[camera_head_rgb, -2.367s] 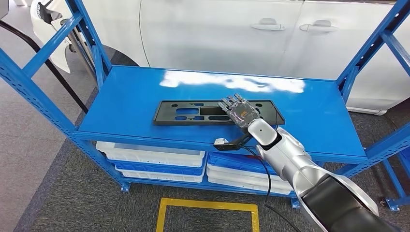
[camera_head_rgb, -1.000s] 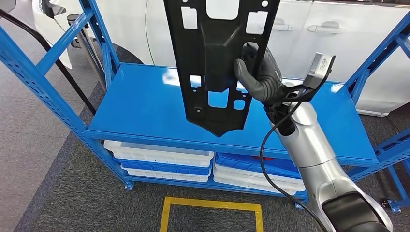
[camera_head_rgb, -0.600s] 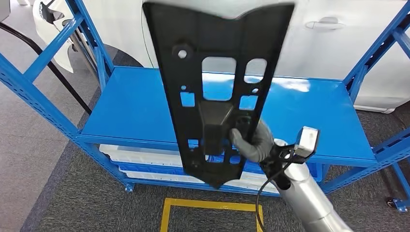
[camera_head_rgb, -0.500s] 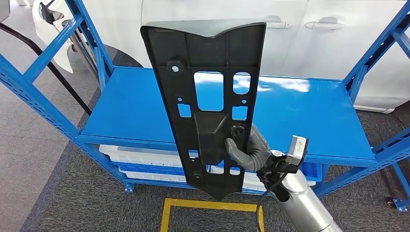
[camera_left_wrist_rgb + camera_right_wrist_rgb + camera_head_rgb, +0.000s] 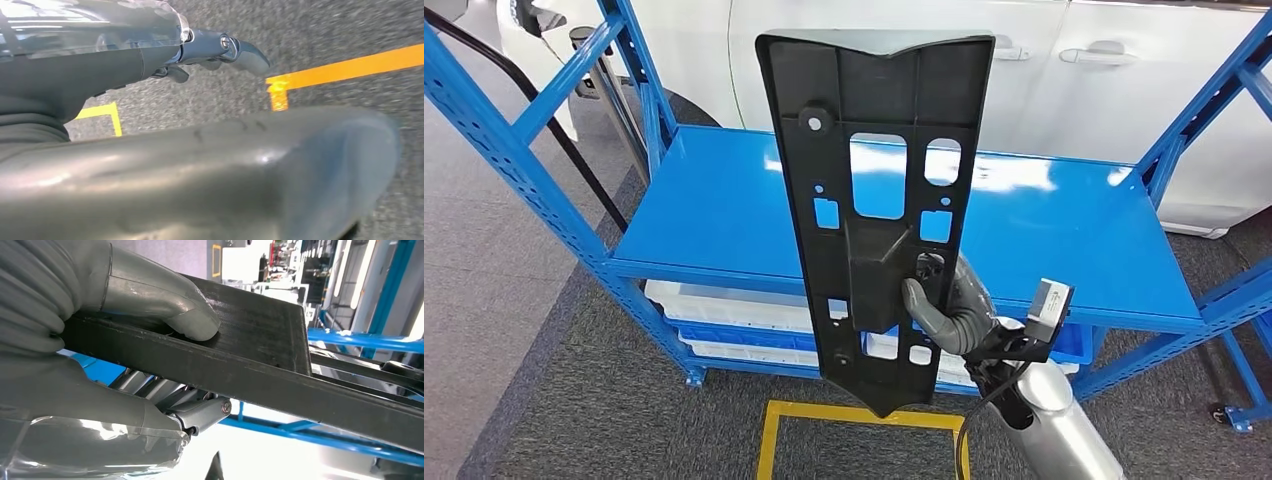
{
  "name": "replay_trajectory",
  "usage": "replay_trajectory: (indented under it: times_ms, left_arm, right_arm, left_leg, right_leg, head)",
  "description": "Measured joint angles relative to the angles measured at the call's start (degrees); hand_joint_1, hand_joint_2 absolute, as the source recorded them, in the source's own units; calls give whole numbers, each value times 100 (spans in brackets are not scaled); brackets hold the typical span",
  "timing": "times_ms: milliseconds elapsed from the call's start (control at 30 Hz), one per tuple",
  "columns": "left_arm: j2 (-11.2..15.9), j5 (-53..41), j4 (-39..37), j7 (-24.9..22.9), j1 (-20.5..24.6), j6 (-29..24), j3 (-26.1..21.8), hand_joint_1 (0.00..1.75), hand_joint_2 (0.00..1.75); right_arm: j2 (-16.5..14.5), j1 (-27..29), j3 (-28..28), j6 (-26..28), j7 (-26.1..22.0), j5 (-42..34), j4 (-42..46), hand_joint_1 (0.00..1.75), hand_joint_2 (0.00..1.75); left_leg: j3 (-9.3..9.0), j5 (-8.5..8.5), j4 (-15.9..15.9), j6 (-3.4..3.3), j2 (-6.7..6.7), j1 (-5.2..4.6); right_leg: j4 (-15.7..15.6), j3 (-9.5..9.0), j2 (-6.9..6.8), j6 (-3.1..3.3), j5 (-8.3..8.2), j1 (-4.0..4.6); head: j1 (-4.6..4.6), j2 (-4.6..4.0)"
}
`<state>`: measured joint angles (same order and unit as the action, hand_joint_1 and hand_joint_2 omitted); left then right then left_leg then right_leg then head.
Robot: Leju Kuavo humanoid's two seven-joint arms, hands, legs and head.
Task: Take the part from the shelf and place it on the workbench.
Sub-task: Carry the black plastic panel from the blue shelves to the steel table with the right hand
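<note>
One right hand [image 5: 951, 305] grips the upright part [image 5: 879, 180], frame centre, clear of the shelf [image 5: 724, 215]; white trays [image 5: 724, 300] stacked below.

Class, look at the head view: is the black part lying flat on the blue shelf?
No, the right hand holds the black part upright in the air, in front of the blue shelf.

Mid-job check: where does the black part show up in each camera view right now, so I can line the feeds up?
Head view: the black part stands upright at centre, before the blue shelf, gripped low by the right hand.
Right wrist view: the part crosses the picture as a dark slab, thumb pressed on its face.
Left wrist view: not in it; the left hand hangs over carpet.
Shared landmark: the right hand on the part.
</note>
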<state>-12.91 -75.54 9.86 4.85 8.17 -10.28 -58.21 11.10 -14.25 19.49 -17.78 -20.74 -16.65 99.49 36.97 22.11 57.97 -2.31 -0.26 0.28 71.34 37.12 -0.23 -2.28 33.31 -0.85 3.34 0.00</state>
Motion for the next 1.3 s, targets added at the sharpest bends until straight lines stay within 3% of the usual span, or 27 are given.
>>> replay_trajectory:
  times_ms: [67, 100, 133, 233, 267, 300, 367, 400, 433, 467, 500, 533, 600, 667, 733, 767, 833, 900, 933, 967, 1000, 1067, 1133, 1167, 1233, 1267, 1300]
  left_arm:
    - [-8, 1, 0, -12, -7, -1, 1, 0, 0]
    - [-12, 1, 0, -19, -10, 3, 2, 0, 0]
    - [-15, 1, 0, -25, -13, 8, 2, 0, 0]
    - [-20, -10, 0, -39, -36, 38, 4, 0, 0]
    - [-20, -19, 0, -45, -44, 48, 6, 0, 0]
    - [-20, -26, 0, -52, -55, 56, 8, 0, 0]
    - [-20, -31, 0, -65, -63, 67, 11, 0, 0]
    - [-20, -23, 0, -66, -65, 71, 11, 0, 0]
    - [-20, -11, 0, -62, -67, 70, 11, 0, 0]
    - [-20, 0, 0, -55, -69, 70, 11, 0, 0]
    - [-19, 8, 0, -46, -71, 69, 11, 0, 0]
    - [-19, 12, 1, -39, -71, 69, 11, 0, 0]
    - [-14, 13, 5, -31, -62, 69, 11, 0, 0]
    - [-10, 13, 9, -25, -61, 68, 11, 0, 0]
    - [-12, 14, 9, -22, -73, 68, 11, 0, 0]
    - [-13, 15, 9, -22, -74, 68, 11, 0, 0]
    - [-15, 21, 10, -22, -71, 67, 11, 0, 0]
    - [-15, 24, 11, -21, -72, 68, 11, 0, 0]
    - [-16, 22, 11, -22, -77, 69, 11, 0, 0]
    - [-16, 18, 11, -23, -81, 71, 11, 0, 0]
    - [-16, 12, 11, -27, -83, 75, 11, 0, 0]
    - [-16, -7, 11, -40, -82, 95, 11, 0, 0]
    - [-17, -37, 11, -56, -77, 119, 16, 0, 0]
    - [-18, -50, 11, -62, -76, 127, 19, 0, 0]
    - [-21, -67, 11, -69, -83, 142, 25, 0, 0]
    - [-21, -67, 11, -71, -86, 147, 26, 0, 0]
    - [-21, -65, 11, -70, -90, 152, 26, 0, 0]
  right_arm:
    - [0, -11, -48, 10, 15, -1, 7, 175, 175]
    - [-1, -14, -64, 11, 16, -5, 14, 175, 175]
    - [-1, -19, -77, 10, 15, -9, 22, 175, 175]
    - [-3, -23, -111, -7, 10, -17, 31, 175, 175]
    - [-9, -22, -120, -14, 8, -18, 33, 175, 175]
    - [-15, -20, -127, -20, 5, -20, 35, 175, 175]
    - [-26, -15, -140, -53, 0, -24, 40, 175, 175]
    - [-27, -12, -146, -74, -2, -26, 41, 175, 175]
    - [-30, -11, -151, -93, -2, -27, 42, 175, 175]
    - [-33, -11, -154, -105, -3, -28, 42, 175, 175]
    - [-38, -12, -155, -112, -3, -29, 42, 175, 175]
    - [-42, -14, -157, -116, -3, -30, 42, 175, 175]
    - [-46, -20, -163, -124, -3, -32, 44, 175, 175]
    - [-52, -27, -171, -132, -7, -35, 47, 175, 175]
    - [-56, -30, -175, -138, -10, -42, 47, 175, 175]
    - [-57, -29, -180, -139, -11, -45, 47, 175, 175]
    - [-57, -31, -195, -140, -11, -50, 46, 175, 175]
    - [-58, -28, -203, -142, -12, -52, 46, 175, 175]
    - [-59, -23, -203, -142, -12, -52, 46, 175, 175]
    - [-60, -18, -203, -142, -12, -52, 46, 175, 175]
    - [-60, -16, -204, -143, -12, -52, 46, 175, 175]
    - [-61, -15, -211, -144, -12, -43, 51, 175, 175]
    - [-61, -10, -226, -144, -18, -21, 79, 175, 175]
    - [-61, -6, -239, -144, -30, -13, 98, 175, 175]
    - [-61, 6, -263, -145, -55, -4, 124, 175, 175]
    - [-62, 4, -270, -151, -63, -2, 128, 175, 175]
    - [-67, 2, -274, -159, -66, 1, 132, 175, 175]
  left_leg:
    - [95, -70, 36, 42, -13, -7]
    - [119, -104, 44, 71, -17, -12]
    - [130, -139, 47, 104, -19, -17]
    - [157, -223, 20, 210, -20, -18]
    - [199, -132, 74, 240, -18, -14]
    - [267, 70, 233, 267, -17, -10]
    - [448, 663, 859, 301, -11, 6]
    - [520, 889, 1235, 315, -10, 10]
    - [539, 987, 1519, 322, -10, 11]
    - [477, 957, 1649, 320, -10, 11]
    - [313, 834, 1575, 305, -10, 10]
    - [39, 696, 1290, 275, -10, 3]
    - [-608, 650, 443, 203, -7, -26]
    - [-924, 733, -61, 161, -5, -63]
    - [-904, 645, -151, 115, 3, -62]
    - [-873, 580, -187, 78, 14, -49]
    - [-754, 412, -241, 13, 38, -19]
    - [-566, 259, -236, -5, 45, -25]
    - [-461, 187, -224, 1, 47, -24]
    - [-352, 119, -204, 12, 48, -21]
    - [-244, 58, -176, 27, 49, -14]
    - [-46, -42, -92, 72, 46, -1]
    - [83, -123, -13, 136, 38, -5]
    - [111, -170, 1, 172, 34, -6]
    - [130, -282, -30, 251, 24, 2]
    - [160, -268, -16, 284, 17, 12]
    - [210, -138, 73, 309, 11, 21]
  right_leg:
    - [-832, -576, 5, 33, -237, 9]
    - [-1140, -776, 12, 60, -309, 23]
    - [-1317, -875, 19, 88, -324, 39]
    - [-1374, -804, 14, 203, -427, 47]
    - [-1382, -754, 3, 251, -489, 35]
    - [-1396, -691, -9, 294, -558, 20]
    - [-1396, -541, -24, 345, -682, 22]
    - [-1392, -456, -29, 354, -746, 29]
    - [-1386, -369, -33, 356, -810, 38]
    - [-1378, -281, -37, 353, -872, 48]
    - [-1370, -197, -39, 347, -932, 57]
    - [-1362, -124, -39, 337, -988, 67]
    - [-1344, -23, -45, 303, -1087, 85]
    - [-1353, 4, -59, 243, -1185, 80]
    - [-1383, 11, -60, 171, -1272, 63]
    - [-1351, 41, -44, 139, -1223, 60]
    - [-998, 180, -5, 89, -799, 51]
    - [-273, 369, 15, 40, -223, 25]
    - [53, 413, 15, 14, -93, 7]
    - [235, 383, 14, -10, -105, -12]
    - [224, 259, 14, -30, -227, -32]
    - [-366, -276, 14, -51, -463, -69]
    - [-1121, -803, 31, -12, -388, -58]
    - [-1323, -921, 42, 28, -318, -40]
    - [-1389, -894, 51, 136, -364, -20]
    - [-1405, -852, 40, 189, -425, -26]
    - [-1420, -792, 28, 244, -501, -35]
  head:
    - [0, 0]
    - [-1, 0]
    - [-1, 0]
    - [-1, 0]
    - [-1, 0]
    - [-1, 0]
    - [0, 0]
    - [0, 0]
    - [0, 0]
    - [0, 0]
    - [0, 0]
    - [0, 0]
    - [-1, 0]
    - [-1, 0]
    - [-1, 0]
    - [-1, 0]
    - [-1, 0]
    - [0, 0]
    - [0, 0]
    - [0, 0]
    - [0, 0]
    - [0, 0]
    - [2, 0]
    - [4, 0]
    - [7, 0]
    - [8, 0]
    - [8, 0]
